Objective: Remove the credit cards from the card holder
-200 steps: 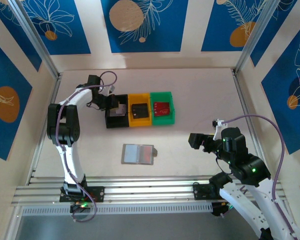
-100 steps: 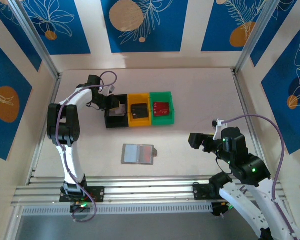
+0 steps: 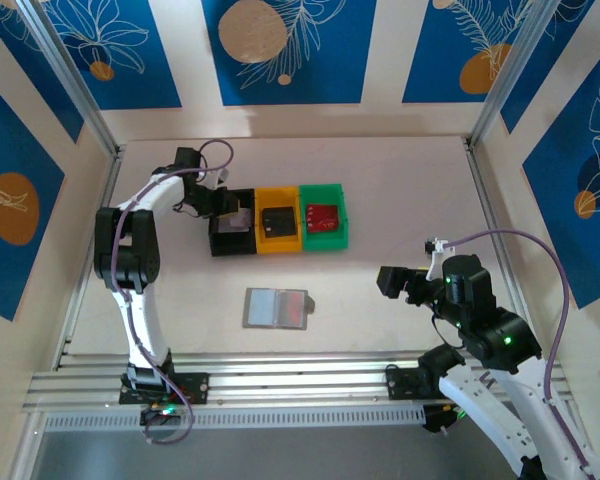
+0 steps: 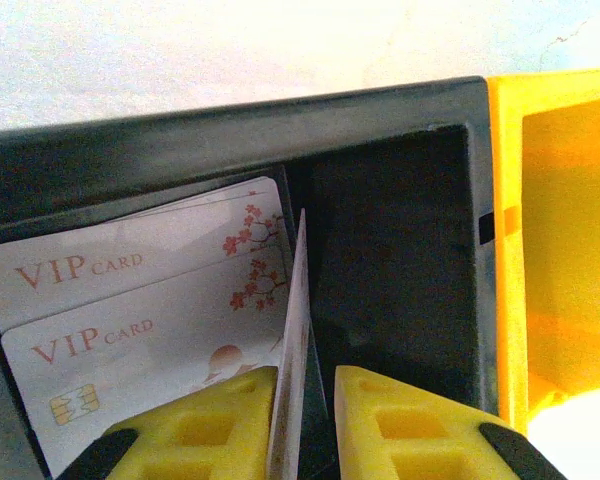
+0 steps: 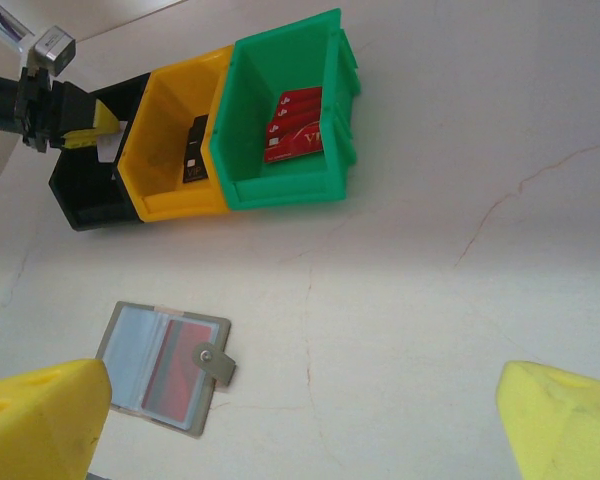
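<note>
**Tabletop, contents as we record them**

1. Card holder: a grey folding wallet. It lies flat and open toward the near edge, left of centre, well apart from the bins. In the right wrist view we note pale inner panels, a red card under the right-hand panel and a grey clasp tab at its right edge.
2. Black bin: the leftmost of three bins set touching in a row toward the far edge. We count two white "VIP card" cards lying against its left inner wall.
3. Yellow bin: the middle bin, holding a dark card.
4. Green bin: the rightmost bin, holding red cards.
5. Left tool: it reaches into the black bin with its yellow fingers only narrowly parted. A white card stands on edge between them. It rests against the left finger, and we see a dark gap before the right one, so we list it as not clamped.
6. Right tool: it is spread fully wide and holds nothing. It hangs above bare tabletop toward the near right, well apart from the card holder and the bins.
</note>
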Robot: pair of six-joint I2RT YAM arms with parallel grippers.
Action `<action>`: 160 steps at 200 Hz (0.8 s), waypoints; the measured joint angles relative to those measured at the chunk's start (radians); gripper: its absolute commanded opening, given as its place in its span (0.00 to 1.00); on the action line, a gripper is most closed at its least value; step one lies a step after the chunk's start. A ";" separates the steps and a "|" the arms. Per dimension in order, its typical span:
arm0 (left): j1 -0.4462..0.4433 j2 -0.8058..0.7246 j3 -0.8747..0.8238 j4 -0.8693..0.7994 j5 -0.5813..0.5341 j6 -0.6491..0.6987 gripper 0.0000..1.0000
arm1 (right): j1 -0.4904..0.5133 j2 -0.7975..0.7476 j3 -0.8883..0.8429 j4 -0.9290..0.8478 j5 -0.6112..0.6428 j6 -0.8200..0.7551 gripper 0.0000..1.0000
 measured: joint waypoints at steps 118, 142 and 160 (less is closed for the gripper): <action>0.000 -0.031 0.034 -0.014 -0.078 -0.016 0.24 | -0.001 0.000 0.000 0.001 -0.001 0.000 0.99; 0.000 -0.051 0.061 -0.022 -0.095 -0.016 0.25 | -0.001 0.000 0.000 0.004 -0.001 0.000 0.99; 0.000 -0.069 0.087 -0.027 -0.111 -0.020 0.25 | -0.001 0.000 0.000 0.005 -0.003 0.000 0.99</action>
